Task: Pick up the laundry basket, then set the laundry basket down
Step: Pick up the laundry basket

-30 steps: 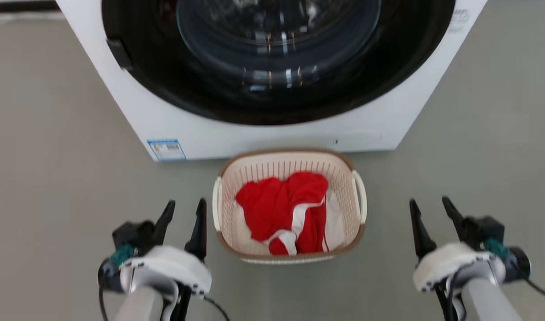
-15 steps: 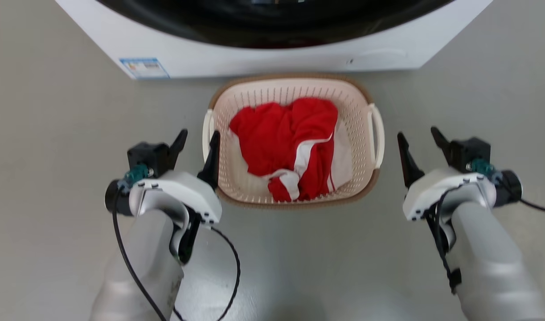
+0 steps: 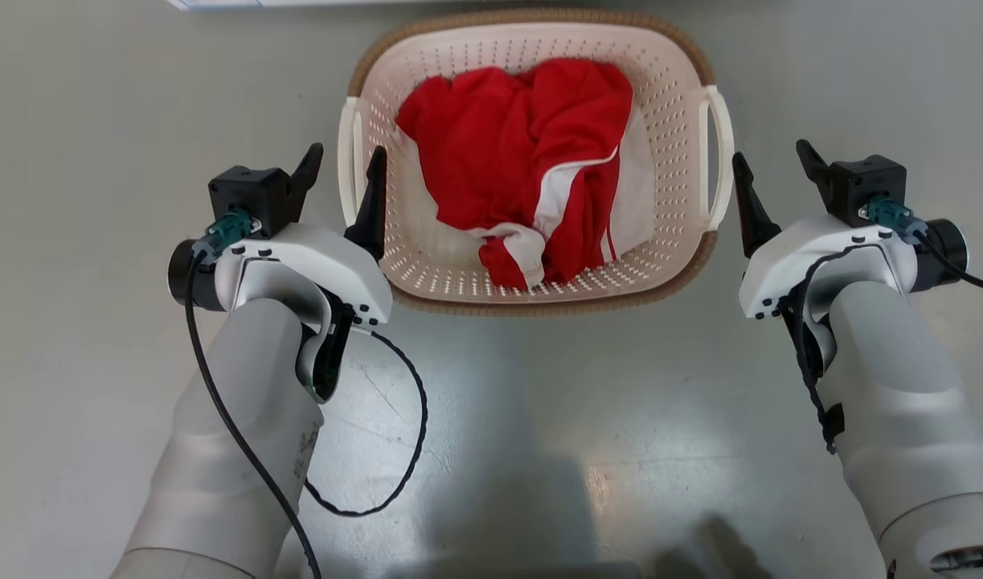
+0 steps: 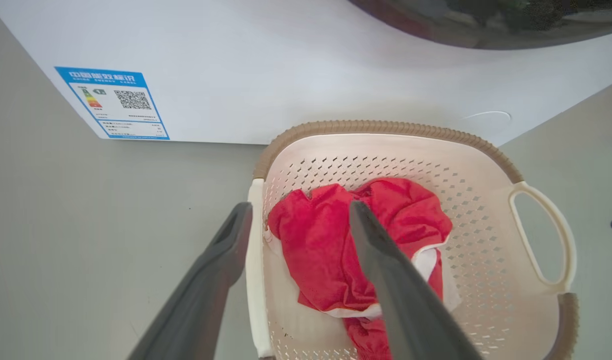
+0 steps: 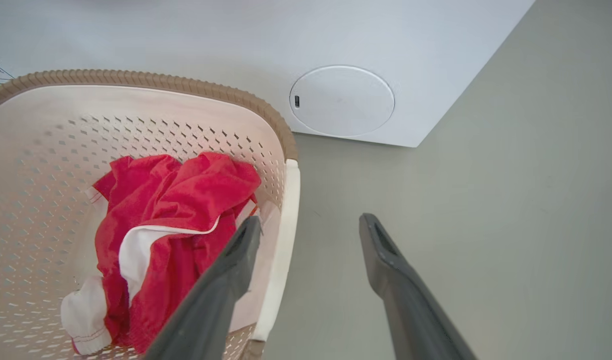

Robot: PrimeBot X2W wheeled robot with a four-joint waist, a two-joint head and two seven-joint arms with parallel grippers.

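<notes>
Our left gripper (image 3: 343,161) and right gripper (image 3: 771,161) gape open at the handles of the basket (image 3: 676,96); gripping, lifting and setting down are all left.

Your left gripper (image 4: 299,212) has its jaws spread wide. You see its two dark fingers (image 4: 205,290) straddling one white side handle (image 4: 254,300) of the laundry basket (image 4: 386,126). One finger is outside, over the grey floor (image 4: 85,225), and the other is inside, above the red garment (image 4: 311,240) with white trim. You cannot tell whether either finger touches the handle. The basket stands on the floor just in front of the white washing machine (image 4: 285,65), which has a blue label (image 4: 110,102) at the upper left. The opposite handle (image 4: 567,245) curves out at the right.
</notes>
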